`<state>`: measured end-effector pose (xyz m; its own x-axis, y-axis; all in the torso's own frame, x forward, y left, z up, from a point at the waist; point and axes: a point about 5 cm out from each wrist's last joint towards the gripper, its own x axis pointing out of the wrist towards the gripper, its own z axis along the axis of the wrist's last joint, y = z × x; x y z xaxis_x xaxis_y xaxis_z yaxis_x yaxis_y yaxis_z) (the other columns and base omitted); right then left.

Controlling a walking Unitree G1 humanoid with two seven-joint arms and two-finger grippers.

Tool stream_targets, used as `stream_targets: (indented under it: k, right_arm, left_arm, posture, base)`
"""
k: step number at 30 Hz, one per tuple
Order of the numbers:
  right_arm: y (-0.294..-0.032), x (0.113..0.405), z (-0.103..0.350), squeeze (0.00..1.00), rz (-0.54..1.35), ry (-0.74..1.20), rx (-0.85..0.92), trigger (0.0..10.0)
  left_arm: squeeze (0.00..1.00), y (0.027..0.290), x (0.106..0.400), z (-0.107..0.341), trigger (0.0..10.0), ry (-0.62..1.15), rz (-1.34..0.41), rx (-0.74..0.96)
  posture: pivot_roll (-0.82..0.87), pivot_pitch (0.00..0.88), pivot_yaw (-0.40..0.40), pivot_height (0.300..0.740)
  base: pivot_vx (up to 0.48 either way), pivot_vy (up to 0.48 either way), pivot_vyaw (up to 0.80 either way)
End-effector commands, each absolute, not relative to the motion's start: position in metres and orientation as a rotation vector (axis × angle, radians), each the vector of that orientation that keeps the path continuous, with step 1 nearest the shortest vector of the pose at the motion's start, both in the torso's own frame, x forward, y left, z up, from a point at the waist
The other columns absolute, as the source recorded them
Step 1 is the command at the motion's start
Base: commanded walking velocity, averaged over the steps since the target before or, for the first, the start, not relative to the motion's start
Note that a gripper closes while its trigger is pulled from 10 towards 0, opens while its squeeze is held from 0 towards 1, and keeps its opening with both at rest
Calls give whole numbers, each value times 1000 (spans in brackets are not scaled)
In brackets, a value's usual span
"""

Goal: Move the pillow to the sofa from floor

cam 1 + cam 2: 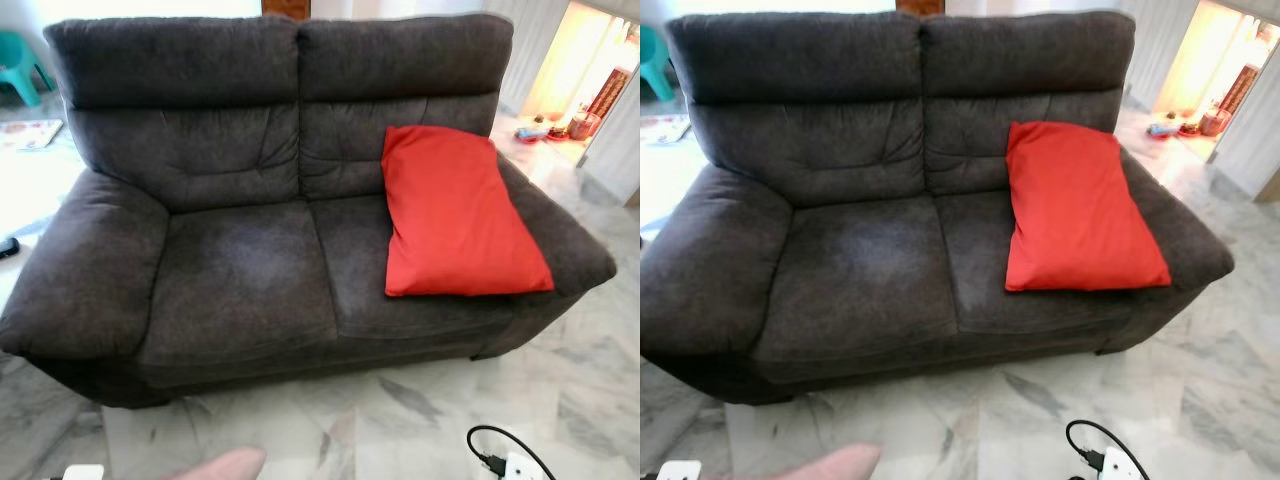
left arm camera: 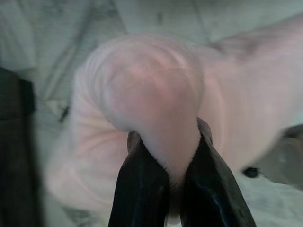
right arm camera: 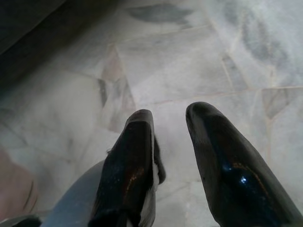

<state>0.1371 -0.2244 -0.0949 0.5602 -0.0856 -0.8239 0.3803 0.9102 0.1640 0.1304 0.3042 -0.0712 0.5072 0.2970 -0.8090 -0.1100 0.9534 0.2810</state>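
Observation:
A pale pink pillow (image 2: 151,85) is pinched by a fold between the black fingers of my left gripper (image 2: 168,142), which is shut on it above the marble floor. Its edge pokes into the bottom of the eye views (image 1: 225,465), in front of the sofa. The dark grey two-seat sofa (image 1: 230,270) stands straight ahead. A red pillow (image 1: 450,215) leans on its right seat and armrest. My right gripper (image 3: 170,118) hangs open over the floor with nothing between its fingers.
A white part of my right arm with a black cable (image 1: 510,462) shows at the front right. A white part of my left arm shows at the front left. A teal chair (image 1: 20,62) stands behind the sofa on the left. The sofa's left seat is bare.

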Motion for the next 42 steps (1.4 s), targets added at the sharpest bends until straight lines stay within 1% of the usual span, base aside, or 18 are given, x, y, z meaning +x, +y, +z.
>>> stream_targets:
  k: [1, 7, 11, 12, 14, 16, 17, 18, 20, 22, 26, 28, 29, 31, 35, 36, 37, 42]
  right_arm:
    - [-228, 138, -94, 0, -292, 932, 351, 10000]
    - [-228, 138, -93, 0, -283, 922, 349, 10000]
    - [-230, 139, -92, 0, -295, 890, 339, 10000]
    - [-232, 140, -91, 0, -303, 869, 325, 10000]
    - [-233, 141, -89, 0, -309, 848, 316, 10000]
    - [-233, 141, -89, 0, -311, 841, 316, 10000]
    - [-234, 142, -88, 0, -315, 826, 312, 10000]
    - [-234, 143, -87, 0, -319, 812, 312, 10000]
    - [-235, 144, -86, 0, -329, 793, 310, 10000]
    - [-236, 146, -84, 0, -342, 754, 314, 10000]
    - [-236, 148, -82, 0, -347, 717, 318, 10000]
    - [-256, 212, -45, 0, -320, 553, 283, 10000]
    - [-263, 232, -29, 0, -315, 499, 273, 10000]
    - [-269, 254, -9, 0, -293, 412, 263, 10000]
    - [-270, 264, 2, 0, -280, 367, 233, 10000]
    - [-271, 268, 5, 0, -284, 353, 226, 10000]
    - [-271, 269, 7, 0, -286, 348, 220, 10000]
    - [-271, 278, 16, 0, -264, 308, 220, 10000]
  left_arm:
    - [0, 306, 130, -70, 10000, 1009, 243, 214]
    - [0, 308, 130, -69, 10000, 993, 256, 225]
    - [0, 311, 130, -66, 10000, 932, 341, 232]
    - [0, 313, 131, -63, 10000, 871, 415, 243]
    - [0, 314, 132, -60, 10000, 818, 462, 252]
    - [0, 315, 132, -59, 10000, 804, 470, 263]
    - [0, 318, 188, -31, 10000, 660, 462, 306]
    - [0, 319, 229, -3, 10000, 545, 455, 337]
    - [0, 319, 273, 37, 10000, 408, 440, 366]
    - [0, 317, 292, 56, 10000, 340, 376, 329]
    - [0, 307, 308, 71, 10000, 278, 278, 297]
    - [0, 291, 325, 87, 10000, 202, 184, 268]
    - [0, 286, 330, 91, 10000, 186, 162, 261]
    - [0, 269, 345, 106, 10000, 135, 72, 217]
    - [0, 239, 362, 126, 10000, 79, -84, 146]
    - [0, 221, 367, 135, 10000, 52, -182, 116]
    - [0, 212, 369, 139, 10000, 37, -228, 106]
    - [0, 190, 377, 161, 10000, -52, -278, 26]
  posture:
    - [-7, 0, 5, 740]
    - [-3, 0, -1, 740]
    - [-3, 0, -9, 740]
    - [1, 0, -14, 740]
    - [5, 0, -15, 740]
    - [5, 0, -15, 740]
    - [6, 0, -16, 740]
    - [8, 0, -16, 740]
    - [11, 0, -14, 740]
    - [11, 0, -13, 740]
    - [7, 0, -11, 740]
    - [6, 0, -10, 740]
    - [6, 0, -10, 740]
    - [5, 0, -6, 740]
    - [4, 0, -4, 740]
    - [2, 0, -2, 740]
    - [2, 0, -2, 740]
    - [2, 0, 2, 740]
  base:
    - [0, 0, 0]
    - [0, 0, 0]
    - [0, 0, 0]
    - [0, 0, 0]
    - [0, 0, 0]
    - [0, 0, 0]
    - [0, 0, 0]
    - [0, 0, 0]
    - [0, 0, 0]
    - [0, 0, 0]
    - [0, 0, 0]
    - [0, 0, 0]
    - [0, 0, 0]
    - [0, 0, 0]
    - [0, 0, 0]
    - [0, 0, 0]
    - [0, 0, 0]
    - [0, 0, 0]
